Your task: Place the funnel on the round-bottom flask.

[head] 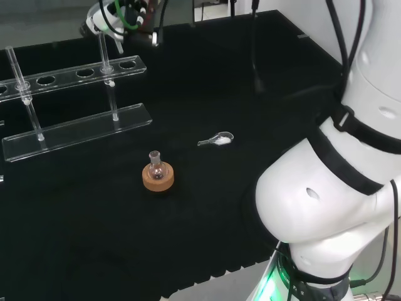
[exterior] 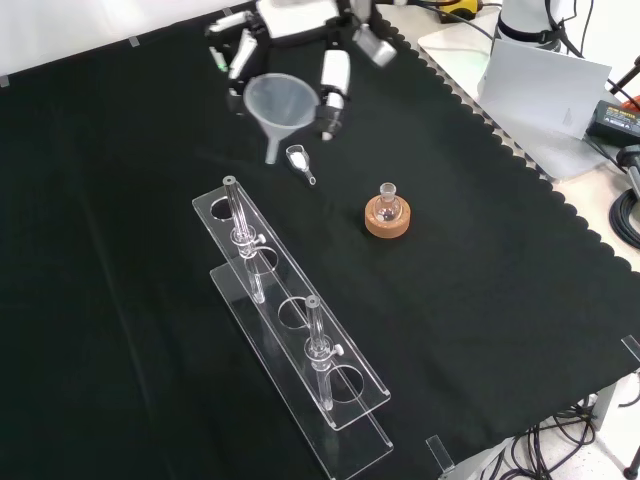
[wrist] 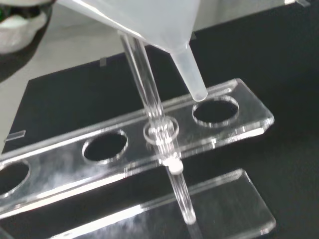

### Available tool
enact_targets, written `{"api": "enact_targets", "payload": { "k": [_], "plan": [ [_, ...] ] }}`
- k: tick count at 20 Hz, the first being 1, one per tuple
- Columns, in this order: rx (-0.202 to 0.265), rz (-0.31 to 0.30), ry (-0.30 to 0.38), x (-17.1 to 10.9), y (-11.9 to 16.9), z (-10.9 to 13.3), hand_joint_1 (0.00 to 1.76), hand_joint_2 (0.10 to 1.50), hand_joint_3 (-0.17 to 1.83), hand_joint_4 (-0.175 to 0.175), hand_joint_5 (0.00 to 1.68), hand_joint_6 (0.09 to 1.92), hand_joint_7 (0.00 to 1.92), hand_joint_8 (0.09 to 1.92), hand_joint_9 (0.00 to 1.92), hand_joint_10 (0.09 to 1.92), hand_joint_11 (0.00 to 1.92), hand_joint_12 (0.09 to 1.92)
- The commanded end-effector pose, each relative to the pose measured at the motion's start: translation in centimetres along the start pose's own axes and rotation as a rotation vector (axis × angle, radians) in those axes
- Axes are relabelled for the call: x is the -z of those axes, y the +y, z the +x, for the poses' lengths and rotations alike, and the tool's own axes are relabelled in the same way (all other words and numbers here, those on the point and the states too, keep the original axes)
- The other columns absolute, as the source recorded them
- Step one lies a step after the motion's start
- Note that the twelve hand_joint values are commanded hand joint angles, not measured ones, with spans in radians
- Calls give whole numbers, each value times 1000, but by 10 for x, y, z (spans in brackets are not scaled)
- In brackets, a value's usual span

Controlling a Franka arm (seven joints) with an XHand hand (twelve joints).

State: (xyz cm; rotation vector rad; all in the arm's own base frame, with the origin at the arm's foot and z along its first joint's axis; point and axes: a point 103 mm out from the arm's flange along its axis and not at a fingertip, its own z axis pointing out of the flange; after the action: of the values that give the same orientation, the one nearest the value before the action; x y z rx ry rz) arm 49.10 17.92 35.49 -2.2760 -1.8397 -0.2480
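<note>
hand (exterior: 300,25) near the top edge of the black cloth (exterior: 130,300) in the front view, fingers curled around the rim of a clear funnel (exterior: 281,105) held off the surface, spout down. round-bottom flask (exterior: 388,206) upright on its cork ring (exterior: 387,223) mid-cloth, well apart from the funnel. small scoop (exterior: 299,161) lying between them, just below the spout. clear tube rack (exterior: 290,325) with two upright tubes nearer the bottom edge.

Lab: test-tube rack (exterior: 290,330), flask (exterior: 388,205), black-cloth bench (exterior: 120,250).
</note>
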Motion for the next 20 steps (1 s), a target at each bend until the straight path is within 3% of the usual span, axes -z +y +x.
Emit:
{"api": "enact_targets", "payload": {
  "k": [1,6,14,17,20],
  "plan": [
    [-196,-15,91,-7,-52,-28,886,520,590,128,1060,586,1328,365,1082,301,73,1579],
    [-270,-32,125,-10,-73,-64,889,516,599,135,1078,569,1344,346,1093,294,100,1562],
    [-303,-14,117,-27,-87,-92,892,514,604,134,1091,558,1359,332,1108,289,126,1555],
    [-267,-10,93,-26,-87,-98,894,513,605,135,1094,556,1362,327,1112,287,134,1550],
    [-193,24,84,-26,-83,-102,896,512,606,136,1097,553,1365,323,1115,285,139,1545]
  ]
}}
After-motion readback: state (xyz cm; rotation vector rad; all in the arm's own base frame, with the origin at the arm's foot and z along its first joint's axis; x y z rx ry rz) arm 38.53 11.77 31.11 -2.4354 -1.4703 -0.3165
